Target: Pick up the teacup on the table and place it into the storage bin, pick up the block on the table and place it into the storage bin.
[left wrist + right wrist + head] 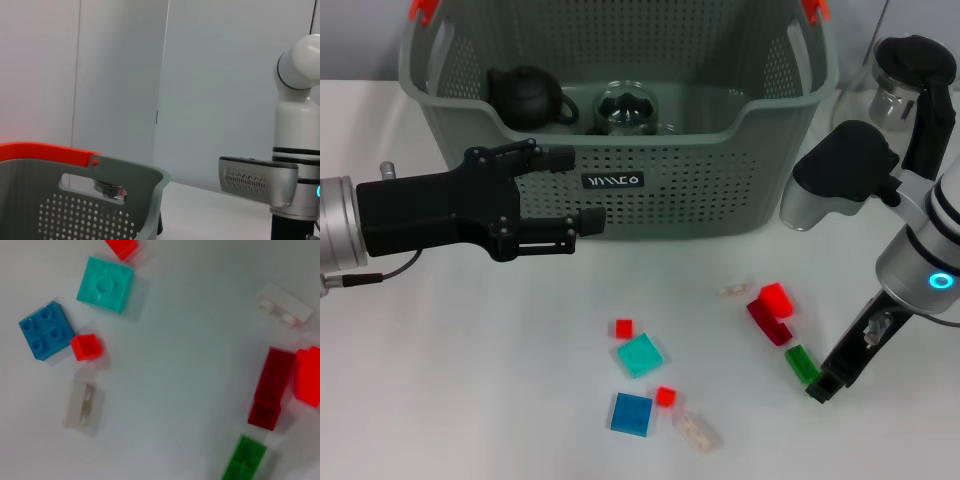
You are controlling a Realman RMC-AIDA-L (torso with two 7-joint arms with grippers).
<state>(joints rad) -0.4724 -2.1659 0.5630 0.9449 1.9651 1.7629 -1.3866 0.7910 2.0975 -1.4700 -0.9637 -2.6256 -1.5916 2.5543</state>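
The storage bin [620, 120] fills the upper centre, with a dark teapot [527, 97] inside. Blocks lie scattered lower centre, a green block [801, 362] just beside the right gripper [823, 387]; whether its fingers are released or clenched is unclear. The left gripper [582, 190] hovers centre-left, fingers spread, empty.

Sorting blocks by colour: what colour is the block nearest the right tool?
Green, beside the right tool; the right wrist view shows it best.
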